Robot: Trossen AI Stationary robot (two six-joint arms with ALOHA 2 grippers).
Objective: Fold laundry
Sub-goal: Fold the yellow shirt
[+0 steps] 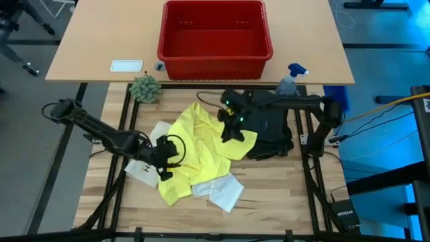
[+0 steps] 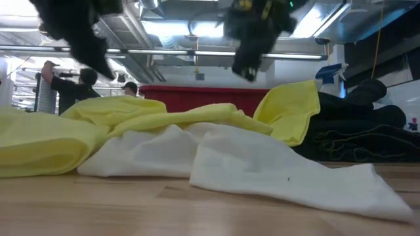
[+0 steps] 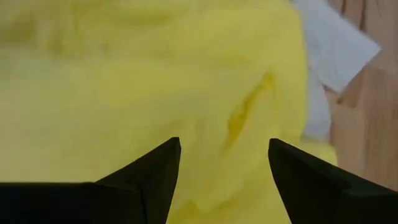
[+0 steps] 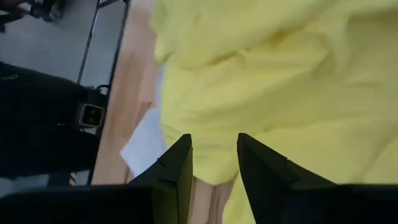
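Note:
The yellow T-shirt (image 1: 201,144) lies crumpled across the middle of the table. Its right edge rests against the heaped black trousers (image 1: 272,131). A white cloth (image 1: 225,191) lies flat at the shirt's near edge and shows in front in the low view (image 2: 249,164). My left gripper (image 1: 168,158) hangs open just over the shirt's left part (image 3: 155,81), fingers apart with yellow cloth below them. My right gripper (image 1: 232,128) is open above the shirt's right part (image 4: 280,74), next to the trousers. In the low view it (image 2: 252,56) is clear above the cloth.
A red basket (image 1: 215,33) stands on the far table, with a small plant (image 1: 145,87) and a spray bottle (image 1: 290,79) in front of it. A flat white printed item (image 1: 143,169) lies under my left gripper's arm. People (image 2: 65,82) stand in the room behind.

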